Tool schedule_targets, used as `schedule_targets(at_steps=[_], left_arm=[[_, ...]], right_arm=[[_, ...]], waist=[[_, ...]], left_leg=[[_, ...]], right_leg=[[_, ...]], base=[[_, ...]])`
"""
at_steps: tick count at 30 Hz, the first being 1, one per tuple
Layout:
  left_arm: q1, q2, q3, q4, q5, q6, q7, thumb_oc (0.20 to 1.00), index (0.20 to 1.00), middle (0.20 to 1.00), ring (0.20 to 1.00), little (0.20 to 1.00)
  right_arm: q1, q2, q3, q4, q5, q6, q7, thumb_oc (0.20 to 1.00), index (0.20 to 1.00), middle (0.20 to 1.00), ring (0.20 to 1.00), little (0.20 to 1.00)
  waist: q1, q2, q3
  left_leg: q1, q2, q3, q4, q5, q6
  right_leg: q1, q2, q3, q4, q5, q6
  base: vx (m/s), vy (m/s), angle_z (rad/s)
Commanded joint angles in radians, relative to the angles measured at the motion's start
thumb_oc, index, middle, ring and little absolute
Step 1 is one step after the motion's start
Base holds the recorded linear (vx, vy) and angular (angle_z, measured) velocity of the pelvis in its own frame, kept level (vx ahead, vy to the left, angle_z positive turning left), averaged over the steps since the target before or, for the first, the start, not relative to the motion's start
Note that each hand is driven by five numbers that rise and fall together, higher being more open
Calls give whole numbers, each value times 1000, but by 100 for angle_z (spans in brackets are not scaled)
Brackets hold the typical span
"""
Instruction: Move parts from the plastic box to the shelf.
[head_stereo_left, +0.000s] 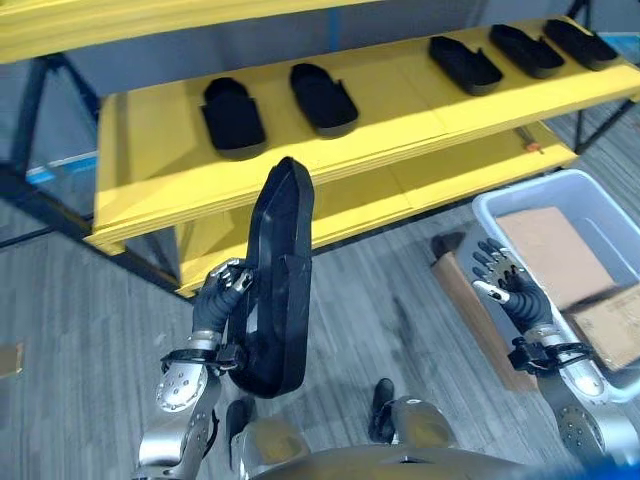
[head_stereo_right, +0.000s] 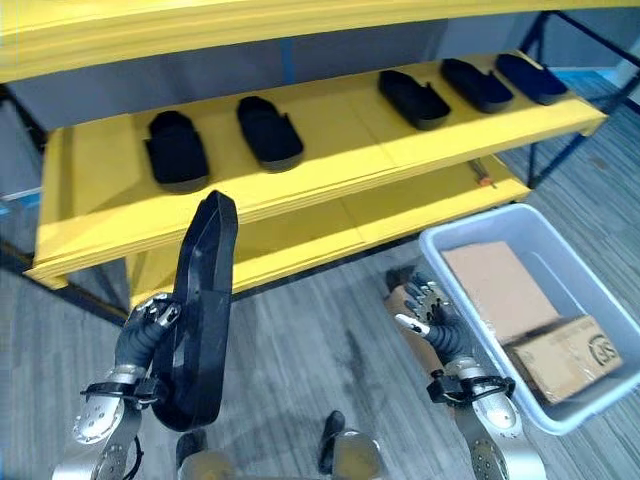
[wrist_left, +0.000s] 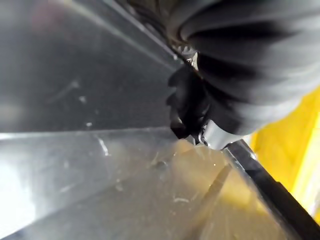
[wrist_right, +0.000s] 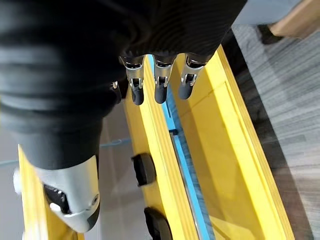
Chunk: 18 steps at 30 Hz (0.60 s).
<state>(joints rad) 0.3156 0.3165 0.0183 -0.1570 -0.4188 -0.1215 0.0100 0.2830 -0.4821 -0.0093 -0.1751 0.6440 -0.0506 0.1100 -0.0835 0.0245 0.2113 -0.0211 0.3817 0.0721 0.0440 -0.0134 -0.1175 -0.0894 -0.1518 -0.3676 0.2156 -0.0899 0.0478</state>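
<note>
I have the left hand in the lower left of the left eye view, its fingers curled round the edge of a long black part and carrying it clear of the floor. The part stands nearly upright, its long axis running from low centre-left of the frame up toward the shelf, its upper tip just short of the front lip of the yellow board. Five parts already lie on that board: two in the upper left and three toward the upper right, each with its long axis running front to back. In my judgement the coming placement turns on this: the held part must tip from near vertical to flat and go up and forward, and the open stretch of board between the two groups lies up and to the right of the left hand. The right hand is a little nearer, but the left is the one loaded. The right hand sits at lower right beside the plastic box, fingers relaxed and loosely spread, holding nothing. The box shows cardboard pieces; I cannot tell whether parts remain in it.
</note>
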Motion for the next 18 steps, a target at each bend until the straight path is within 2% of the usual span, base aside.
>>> schedule_targets(at_steps=[1, 3, 4, 6, 13, 18], left_arm=[[46, 43, 74, -101, -12, -77, 11, 200, 200, 200, 200, 200], [44, 53, 80, -103, -3, -82, 12, 200, 200, 200, 200, 200], [46, 63, 88, -104, -2, -86, 20, 200, 200, 200, 200, 200], [49, 66, 95, -108, -6, -84, 24, 200, 200, 200, 200, 200], [70, 65, 111, -112, -6, -79, 27, 200, 200, 200, 200, 200], [75, 71, 120, -121, 9, -80, 35, 200, 200, 200, 200, 200]], right_arm=[[3, 22, 16, -27, 1, -55, 7, 1000, 1000, 1000, 1000, 1000], [-3, 37, 27, -24, 10, -51, 9, 1000, 1000, 1000, 1000, 1000], [-8, 51, 48, -24, 13, -44, 16, 1000, 1000, 1000, 1000, 1000], [-8, 53, 53, -25, 10, -37, 22, 1000, 1000, 1000, 1000, 1000], [8, 68, 53, -27, -13, -16, 35, 1000, 1000, 1000, 1000, 1000], [13, 72, 58, -32, -15, -11, 37, 1000, 1000, 1000, 1000, 1000]], waist=[[11, -28, -49], [22, -36, -46], [39, -47, -46], [48, -53, -49], [64, -83, -79], [69, -95, -86]], left_leg=[[50, -69, 3, -114, 135, -14], [41, -95, 1, -92, 112, -8], [31, -134, -6, -74, 82, 2], [18, -155, -12, -56, 64, 8], [3, -206, -15, -46, 26, 29], [3, -213, -8, -51, 20, 34]], right_leg=[[5, -18, 81, 23, -6, 51], [38, -41, 77, -7, 10, 66], [74, -70, 61, -52, 34, 85], [86, -83, 53, -74, 45, 92], [123, -108, 28, -135, 79, 121], [128, -109, 24, -147, 86, 128]], base=[[80, 252, 29], [107, 252, 60], [115, 272, 69], [69, 176, 40], [79, 84, 12], [54, 21, 3]])
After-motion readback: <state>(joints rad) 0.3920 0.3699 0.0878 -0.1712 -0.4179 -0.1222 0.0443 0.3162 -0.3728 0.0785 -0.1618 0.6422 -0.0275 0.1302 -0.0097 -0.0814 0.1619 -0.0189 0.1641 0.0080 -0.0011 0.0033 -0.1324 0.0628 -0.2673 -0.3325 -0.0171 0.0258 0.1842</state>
